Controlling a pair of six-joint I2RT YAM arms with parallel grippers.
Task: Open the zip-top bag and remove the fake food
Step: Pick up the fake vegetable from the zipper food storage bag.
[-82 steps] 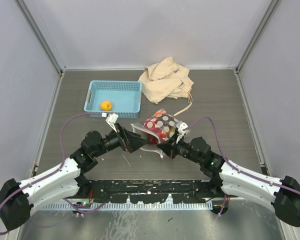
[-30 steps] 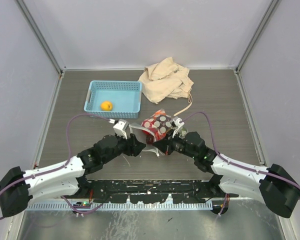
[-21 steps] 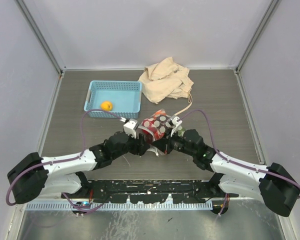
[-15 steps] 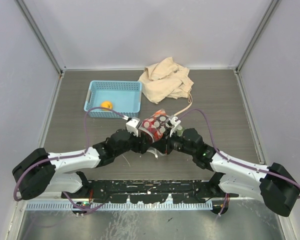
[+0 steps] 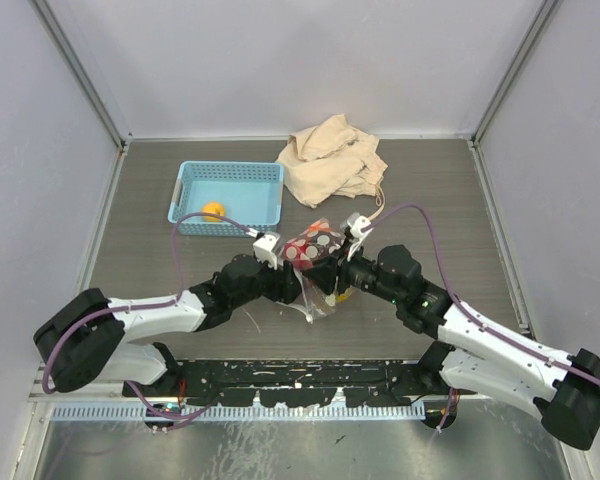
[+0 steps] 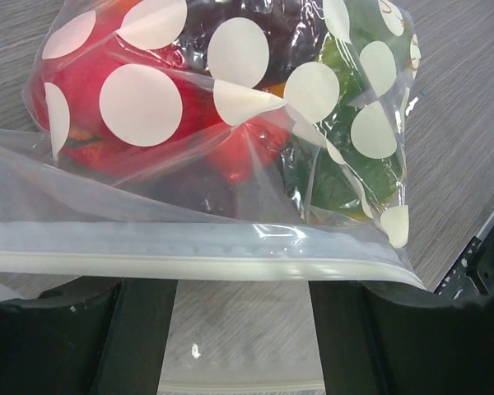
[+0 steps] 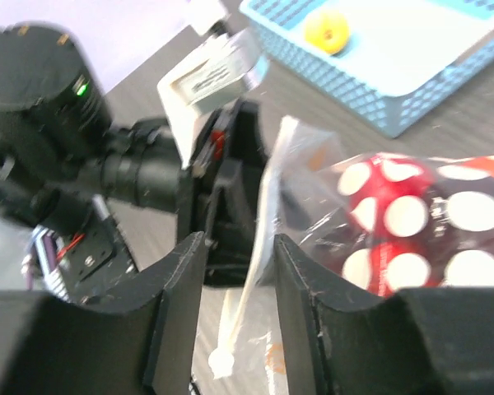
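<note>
The zip-top bag (image 5: pixel 316 248), clear with white dots, sits mid-table between both grippers. It holds fake food: red (image 6: pixel 90 90), green (image 6: pixel 346 164) and dark maroon (image 6: pixel 280 25) pieces. My left gripper (image 5: pixel 294 285) is open at the bag's mouth. In the left wrist view the white zip strip (image 6: pixel 189 262) lies across its fingertips, with my left gripper (image 6: pixel 243 284) wide apart. My right gripper (image 5: pixel 331 272) is open. In the right wrist view the strip (image 7: pixel 263 222) runs between its jaws, against one finger (image 7: pixel 309 304); my right gripper (image 7: pixel 239 247) faces the left one. A loose lip hangs down (image 5: pixel 315 305).
A light blue basket (image 5: pixel 230 167) at the back left holds one orange fruit (image 5: pixel 212 211), which also shows in the right wrist view (image 7: pixel 327 31). A beige cloth bag (image 5: pixel 332 160) lies at the back centre, its cord trailing toward the zip-top bag. Grey walls enclose the table.
Both grippers have stayed at the bag on either side. The right arm has risen and the bag's mouth is pulled up, with a lip now hanging toward the front.
</note>
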